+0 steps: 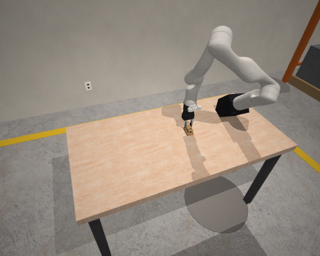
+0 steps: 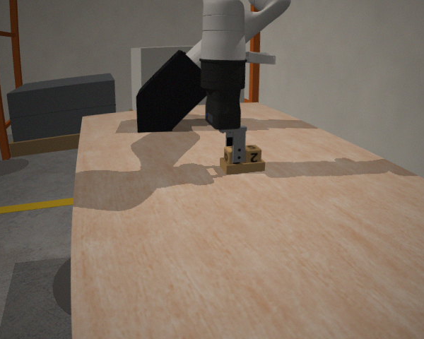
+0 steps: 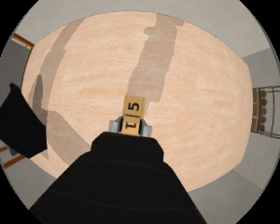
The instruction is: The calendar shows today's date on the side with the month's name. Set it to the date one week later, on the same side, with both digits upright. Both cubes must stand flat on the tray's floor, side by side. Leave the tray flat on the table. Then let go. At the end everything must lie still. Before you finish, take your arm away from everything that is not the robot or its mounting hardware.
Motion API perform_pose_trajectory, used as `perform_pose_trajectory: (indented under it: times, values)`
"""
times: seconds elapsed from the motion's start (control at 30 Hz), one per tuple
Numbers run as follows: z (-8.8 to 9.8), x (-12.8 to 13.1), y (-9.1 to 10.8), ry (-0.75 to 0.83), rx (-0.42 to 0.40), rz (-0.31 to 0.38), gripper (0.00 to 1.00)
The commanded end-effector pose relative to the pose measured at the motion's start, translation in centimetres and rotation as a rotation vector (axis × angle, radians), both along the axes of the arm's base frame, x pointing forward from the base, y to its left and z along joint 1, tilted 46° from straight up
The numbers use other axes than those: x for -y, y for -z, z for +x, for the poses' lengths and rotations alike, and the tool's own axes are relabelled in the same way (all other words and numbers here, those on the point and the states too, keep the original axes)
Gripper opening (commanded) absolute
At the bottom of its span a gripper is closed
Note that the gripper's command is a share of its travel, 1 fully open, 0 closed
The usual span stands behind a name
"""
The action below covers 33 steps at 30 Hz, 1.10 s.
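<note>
A small wooden tray (image 1: 189, 133) (image 2: 254, 167) lies flat on the table (image 1: 132, 159) (image 2: 241, 236) and holds two wooden digit cubes side by side. In the wrist view the nearer cube (image 3: 131, 125) has a 1 on top and the farther cube (image 3: 134, 106) a 5. In the exterior view the right cube (image 2: 254, 155) shows a 2 on its front. The left cube (image 2: 227, 155) is half hidden behind a finger. My gripper (image 1: 189, 125) (image 2: 236, 153) (image 3: 131, 122) points straight down. Its fingers clasp the sides of the cube with the 1 on top, which sits in the tray.
The arm's black base block (image 1: 229, 106) (image 2: 165, 98) stands at the table's far end behind the tray. A grey cabinet (image 2: 60, 104) and an orange ladder frame (image 1: 303, 41) stand off the table.
</note>
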<state>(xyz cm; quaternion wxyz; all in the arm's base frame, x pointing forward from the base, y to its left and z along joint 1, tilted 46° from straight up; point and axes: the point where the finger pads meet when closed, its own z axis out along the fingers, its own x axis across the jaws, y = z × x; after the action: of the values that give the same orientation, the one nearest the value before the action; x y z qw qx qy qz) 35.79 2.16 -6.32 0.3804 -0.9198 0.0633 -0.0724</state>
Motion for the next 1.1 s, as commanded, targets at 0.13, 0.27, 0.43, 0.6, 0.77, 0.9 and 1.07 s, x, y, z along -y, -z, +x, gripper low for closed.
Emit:
perform_pose_trajectory:
  times: [0.13, 0.27, 0.43, 0.6, 0.77, 0.9, 1.07]
  values:
    - [0.24, 0.12, 0.18, -0.003, 0.008, -0.007, 0.57]
    - [0.24, 0.12, 0.18, -0.003, 0.008, -0.007, 0.57]
    - [0.24, 0.12, 0.18, -0.003, 0.008, -0.007, 0.57]
    - [0.24, 0.12, 0.18, -0.003, 0.008, -0.007, 0.69]
    - [0.24, 0.12, 0.18, -0.003, 0.008, -0.007, 0.75]
    - [0.24, 0.12, 0.18, -0.003, 0.008, -0.007, 0.81]
    - [0.24, 0.12, 0.18, -0.003, 0.008, -0.007, 0.87]
